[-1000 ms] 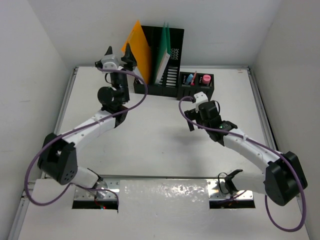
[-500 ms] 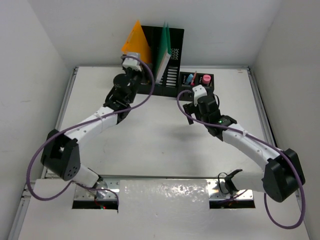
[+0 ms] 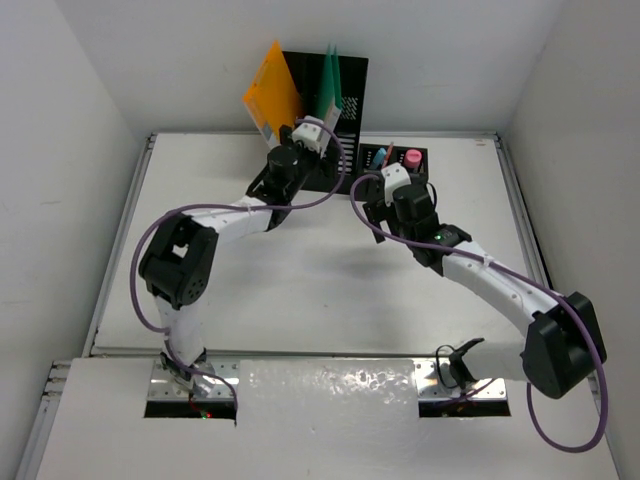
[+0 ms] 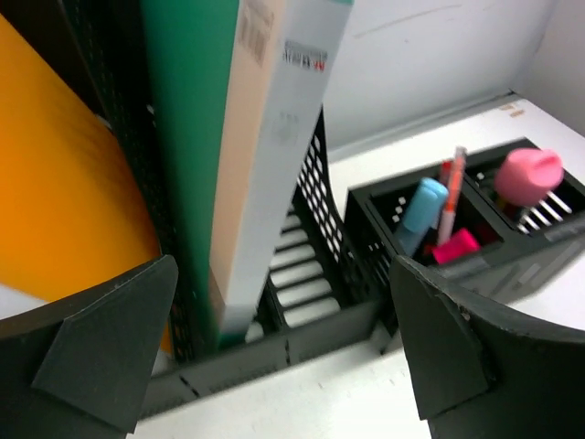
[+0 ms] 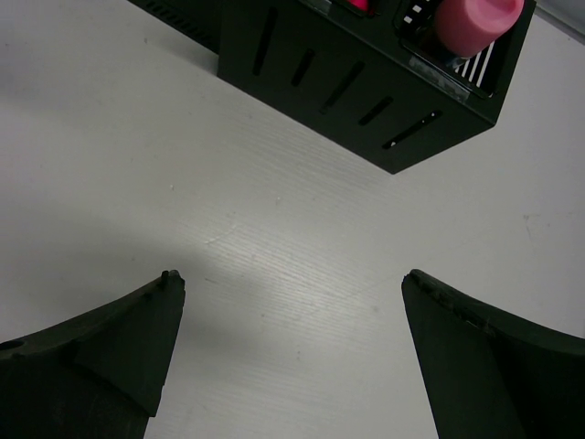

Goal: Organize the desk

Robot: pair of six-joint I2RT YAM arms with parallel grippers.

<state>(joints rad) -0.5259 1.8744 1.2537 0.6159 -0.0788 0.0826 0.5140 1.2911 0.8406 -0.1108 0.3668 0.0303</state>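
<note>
The desk point(image 3: 300, 270) is a large white tabletop. A black file holder point(image 3: 345, 75) at its back holds an orange folder point(image 3: 270, 90) and a green folder point(image 3: 328, 85) with a white spine point(image 4: 283, 137). My left gripper point(image 3: 318, 132) is open and empty right in front of the green folder, its jaws spread wide point(image 4: 283, 265). My right gripper point(image 3: 375, 192) is open and empty above bare desk point(image 5: 274, 183), just short of the black pen box point(image 5: 347, 73); its jaws are spread wide point(image 5: 291, 274).
The pen box point(image 3: 395, 160) stands right of the file holder and holds a blue marker point(image 4: 420, 206), a thin pen and a pink round piece point(image 4: 526, 174). Metal rails edge the desk. White walls close in the back and sides.
My left gripper has swung right, from beside the orange folder to the front of the file holder. The orange folder stays leaning in the holder. My right gripper has moved a little toward the pen box.
</note>
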